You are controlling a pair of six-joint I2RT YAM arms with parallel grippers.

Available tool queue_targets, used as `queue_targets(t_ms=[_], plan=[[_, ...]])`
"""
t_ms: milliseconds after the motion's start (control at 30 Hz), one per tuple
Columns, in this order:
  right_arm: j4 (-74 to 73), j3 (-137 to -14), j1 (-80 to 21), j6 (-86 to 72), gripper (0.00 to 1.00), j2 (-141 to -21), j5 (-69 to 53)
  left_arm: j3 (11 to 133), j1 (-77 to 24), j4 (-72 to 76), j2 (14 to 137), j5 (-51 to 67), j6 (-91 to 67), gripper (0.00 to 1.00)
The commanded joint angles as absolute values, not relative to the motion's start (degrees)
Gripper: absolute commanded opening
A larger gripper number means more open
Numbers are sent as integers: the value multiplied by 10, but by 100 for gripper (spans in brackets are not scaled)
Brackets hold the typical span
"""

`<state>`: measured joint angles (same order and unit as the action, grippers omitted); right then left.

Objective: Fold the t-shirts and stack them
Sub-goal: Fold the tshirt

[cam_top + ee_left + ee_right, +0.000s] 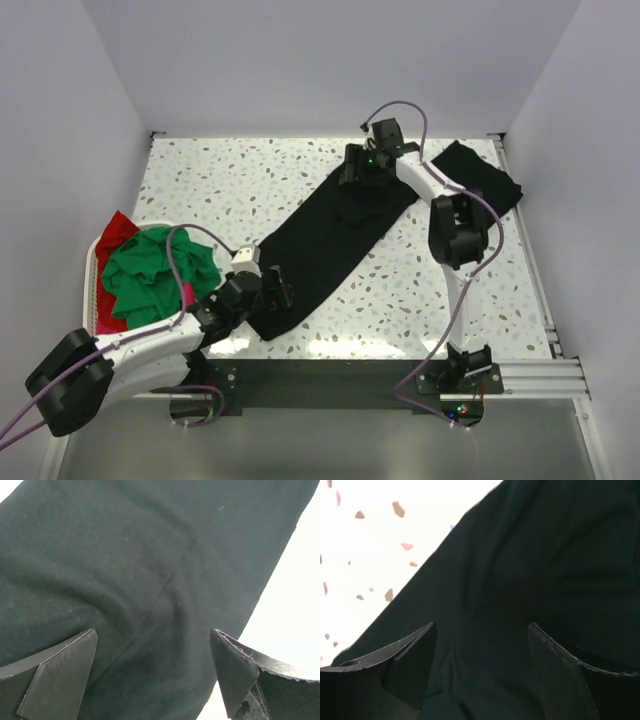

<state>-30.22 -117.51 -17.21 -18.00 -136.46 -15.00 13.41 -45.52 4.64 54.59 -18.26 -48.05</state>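
A black t-shirt (330,245) lies stretched in a long diagonal band across the table, from near left to far centre. My left gripper (272,290) is open just above its near end; black cloth (150,580) fills the left wrist view between the fingers (60,675). My right gripper (352,178) is open over the far end of the same shirt (530,570). A second black t-shirt (482,175) lies folded at the far right. Green (150,272) and red (118,232) t-shirts are piled in the basket at left.
A white plastic basket (92,270) stands at the table's left edge. The speckled white tabletop (220,180) is bounded by white walls at the back and sides. A metal rail (530,375) runs along the near right edge.
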Motion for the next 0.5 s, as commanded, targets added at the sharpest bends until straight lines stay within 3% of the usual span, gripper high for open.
queue_targets(t_ms=[0, 233, 467], plan=[[-237, -1103, -181, -184, 77, -1249, -158, 155, -460, 62, 577, -194, -458, 100], [-209, -962, -186, -195, 77, -1194, -122, 143, -461, 84, 594, -198, -446, 100], [-232, -956, -191, -198, 75, -1235, -91, 163, -461, 41, 601, -193, -439, 100]])
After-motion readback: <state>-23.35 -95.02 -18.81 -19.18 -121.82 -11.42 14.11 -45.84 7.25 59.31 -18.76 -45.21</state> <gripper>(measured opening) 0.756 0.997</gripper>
